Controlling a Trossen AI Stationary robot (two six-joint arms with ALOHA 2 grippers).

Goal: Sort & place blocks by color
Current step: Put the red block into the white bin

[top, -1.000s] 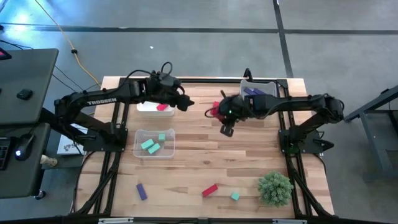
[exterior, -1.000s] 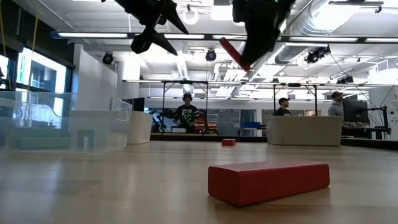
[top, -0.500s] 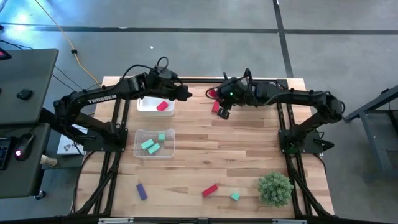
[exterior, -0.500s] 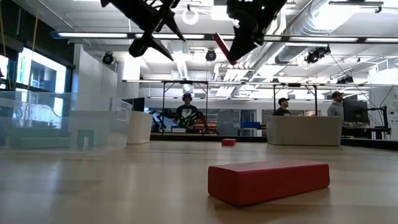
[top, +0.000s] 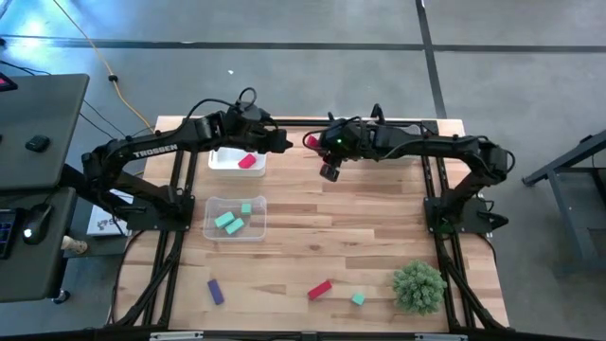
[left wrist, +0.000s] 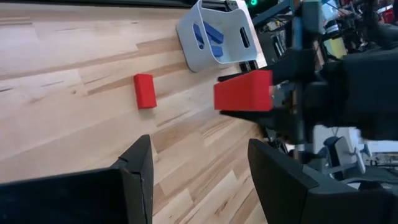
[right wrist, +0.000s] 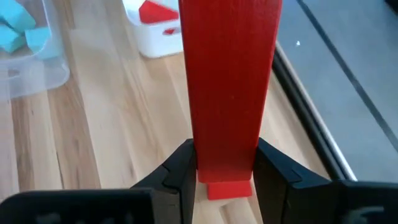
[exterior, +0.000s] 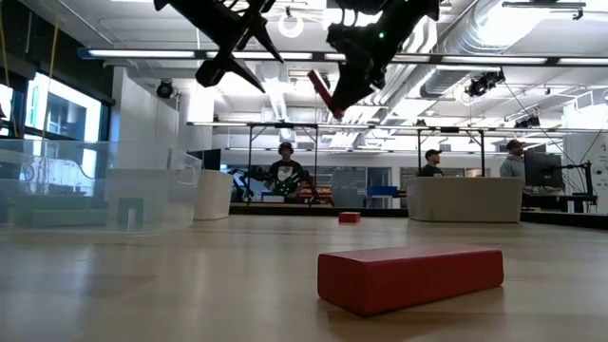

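Note:
My right gripper (top: 320, 145) is shut on a red bar (top: 311, 140) and hangs high over the table's far middle. My left gripper (top: 285, 144), open and empty, hovers just left of it beside the white bin (top: 227, 161), which holds one red block (top: 248, 162). Between its fingers the left wrist view shows the held bar (left wrist: 242, 91) and a red block (left wrist: 144, 91) lying flat on the table. A clear bin (top: 235, 219) holds teal blocks. On the near table lie a purple bar (top: 215, 291), a red bar (top: 320, 289) and a teal cube (top: 358, 298). My right gripper pinches the red bar between its two fingers (right wrist: 184, 163) at one end (right wrist: 227, 163), fingers crosswise to the bar. It comes from the table's right, slanting down. The bar is lifted clear and tilted, its free end (exterior: 317, 84) pointing up toward the left gripper.
A bin with purple blocks (left wrist: 217, 36) stands at the far right, mostly under the right arm in the high view. A green spiky plant ball (top: 418, 286) sits at the near right. Bare wood lies across the table's middle. People stand in the room beyond.
My right gripper has carried the red bar up and toward the table's far left, closing on the left gripper, and stayed shut on it. The left gripper shifted slightly toward the far edge early on, then held still, open.

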